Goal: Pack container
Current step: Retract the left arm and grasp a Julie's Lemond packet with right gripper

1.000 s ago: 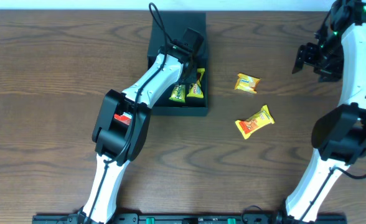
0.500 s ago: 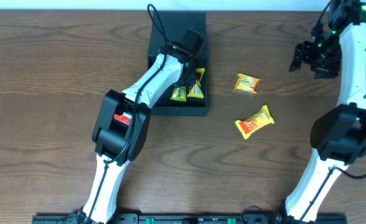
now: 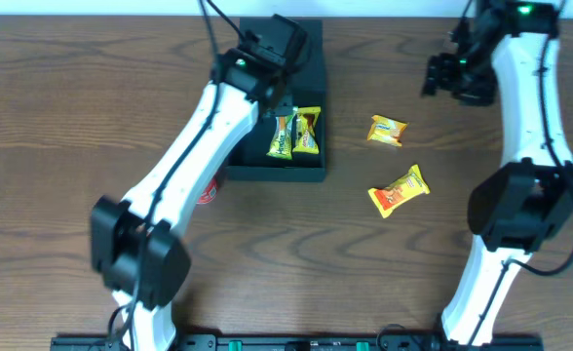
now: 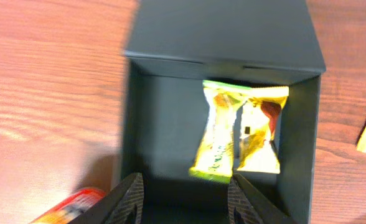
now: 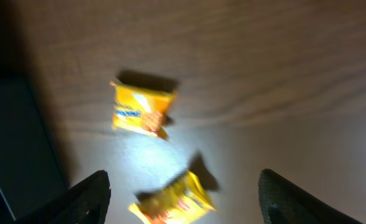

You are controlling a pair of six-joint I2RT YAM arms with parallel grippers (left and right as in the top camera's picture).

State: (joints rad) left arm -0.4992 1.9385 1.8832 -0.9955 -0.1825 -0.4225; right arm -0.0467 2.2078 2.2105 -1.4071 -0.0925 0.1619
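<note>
We place the container [image 3: 277, 174] on the table [image 3: 72, 117], toward its twelve o'clock edge as seen from overhead. The flap lid [image 4: 223, 31] lies open at twelve o'clock of the box, flat on the table. Inside, two snack packets lie side by side against the three o'clock wall: the inner left packet [image 3: 283, 136] touches the inner right packet [image 3: 307, 132]. Outside, at three o'clock of the container and apart from it, we see the far loose packet [image 3: 387, 131]. The near loose packet [image 3: 399, 190] lies at five o'clock of that one, not touching it. At eight o'clock, just beside the container's near corner, a half-hidden can is on the table.
</note>
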